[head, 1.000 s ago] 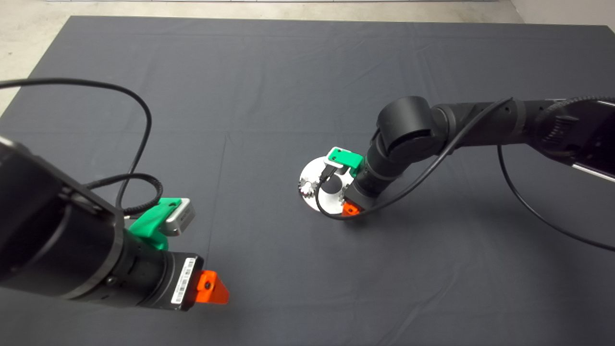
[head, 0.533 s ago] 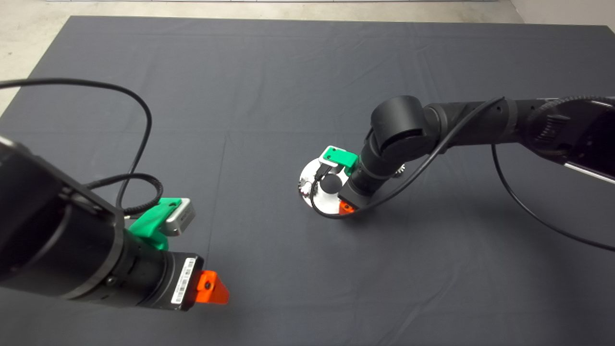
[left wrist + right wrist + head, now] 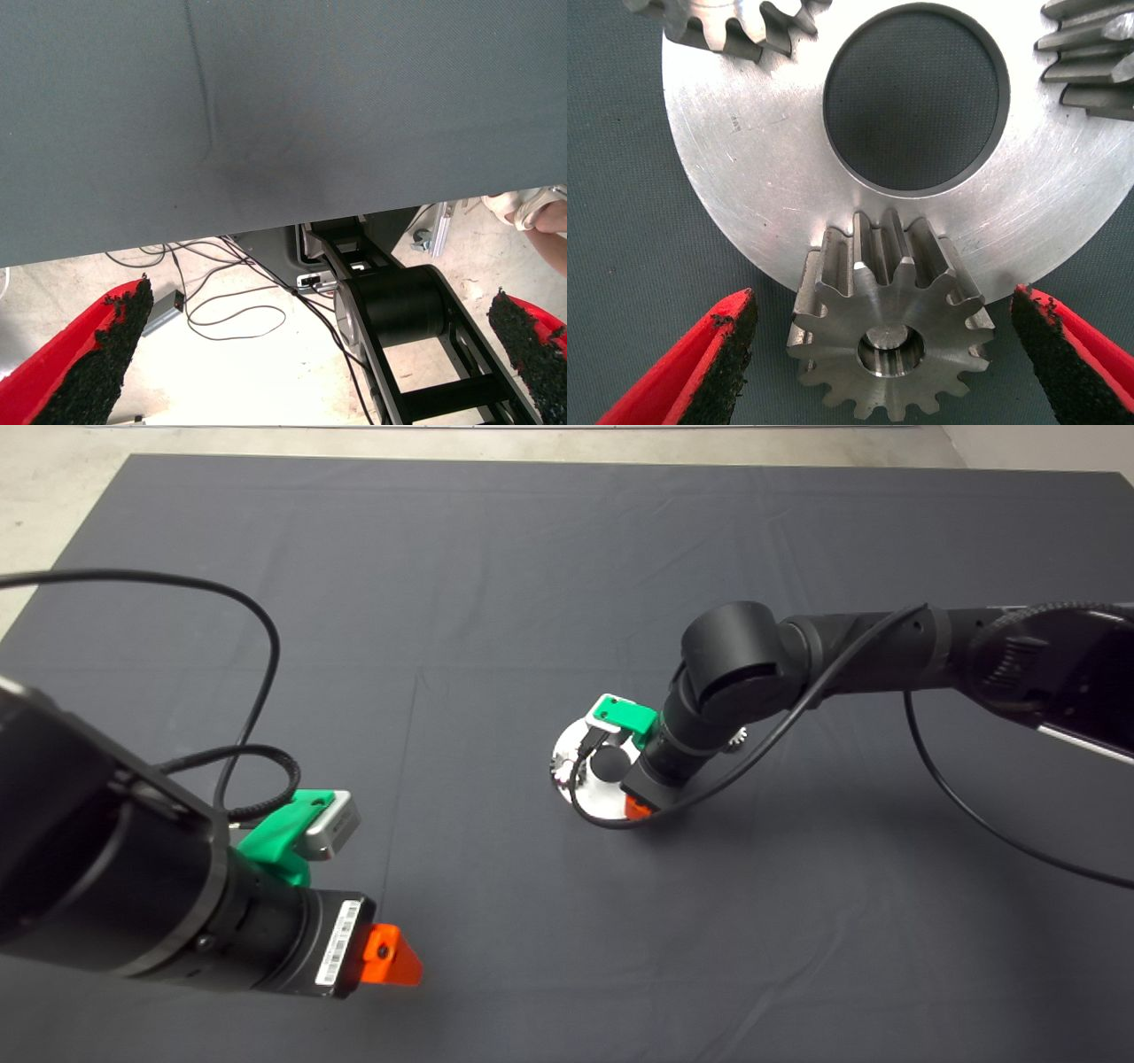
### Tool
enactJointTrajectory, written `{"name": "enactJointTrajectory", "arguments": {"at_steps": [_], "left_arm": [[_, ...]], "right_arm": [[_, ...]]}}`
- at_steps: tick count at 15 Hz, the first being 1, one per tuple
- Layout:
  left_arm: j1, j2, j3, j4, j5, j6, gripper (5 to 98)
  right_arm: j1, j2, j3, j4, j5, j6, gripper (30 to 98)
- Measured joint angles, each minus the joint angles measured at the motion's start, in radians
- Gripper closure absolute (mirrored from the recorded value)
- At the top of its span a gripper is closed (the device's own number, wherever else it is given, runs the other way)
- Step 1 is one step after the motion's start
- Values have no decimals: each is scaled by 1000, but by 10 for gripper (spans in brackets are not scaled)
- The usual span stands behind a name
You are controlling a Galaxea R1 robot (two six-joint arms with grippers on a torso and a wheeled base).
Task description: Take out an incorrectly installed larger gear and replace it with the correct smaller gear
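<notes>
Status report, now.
Right gripper open, straddling a straight-toothed gear on the disc. Left gripper open, parked aside. Larger gear on the disc, ungripped. Nothing in the way.

Our right arm enters from the right edge of the frame, elbow bent, wrist angled down at centre, where our right claw (image 3: 881,354) hangs with its red fingers (image 3: 722,354) spread wide. Our left claw (image 3: 385,955) waits at lower left, its fingers (image 3: 97,354) also spread wide.
</notes>
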Motion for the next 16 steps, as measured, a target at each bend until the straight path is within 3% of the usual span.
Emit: {"name": "enactJointTrajectory", "arguments": {"at_steps": [2,3,6,8,16], "left_arm": [[0,0,0,0,0,0,59],[0,0,0,0,0,0,59],[0,0,0,-1,0,0,59],[0,0,0,-1,0,0,59],[0,19,0,-2,0,0,59]], "right_arm": [[0,0,0,0,0,1,529],[0,0,0,0,0,3,574],[0,0,1,0,0,3,587],[0,0,4,0,0,4,630],[0,0,8,0,1,4,633]]}}
